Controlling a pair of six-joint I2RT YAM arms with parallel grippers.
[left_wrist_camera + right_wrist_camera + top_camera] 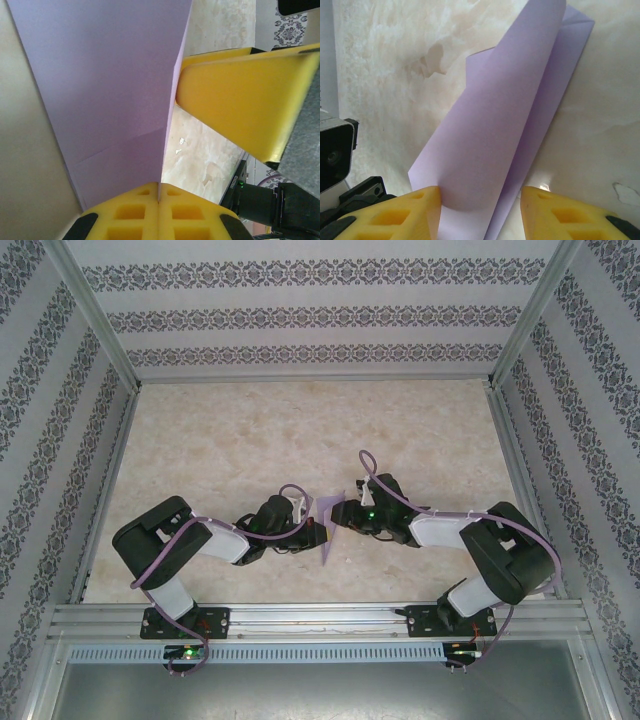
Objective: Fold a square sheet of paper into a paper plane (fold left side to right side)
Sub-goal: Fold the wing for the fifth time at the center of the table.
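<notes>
Left gripper [159, 200]: yellow fingers [132, 216] are pressed together at the tips, w/ the near edge of the sheet of paper [115, 85] pinched in the seam between them; from the pinch the lavender sheet is lifted up and away, a faint crease being seen across its lower part. Right gripper [480, 200]: fingers [415, 212] are held apart, w/ the paper [490, 145] lying between them; the left-hand finger is touched by the sheet's edge, the other is set just beside it. In the right wrist view the sheet is shown as a long folded shape, one flap curled up and over a flat layer that rests on the table [395, 60]. One right-gripper finger [235, 100] is seen just beside the raised sheet in the left wrist view. Top view: both grippers (left [312, 527], right [343, 512]) are met at the table's [250, 440] near centre, w/ the paper [327, 540] between them, approx. midway between the arm bases. Patterned walls [300, 315] are set at the far, left and right sides.
</notes>
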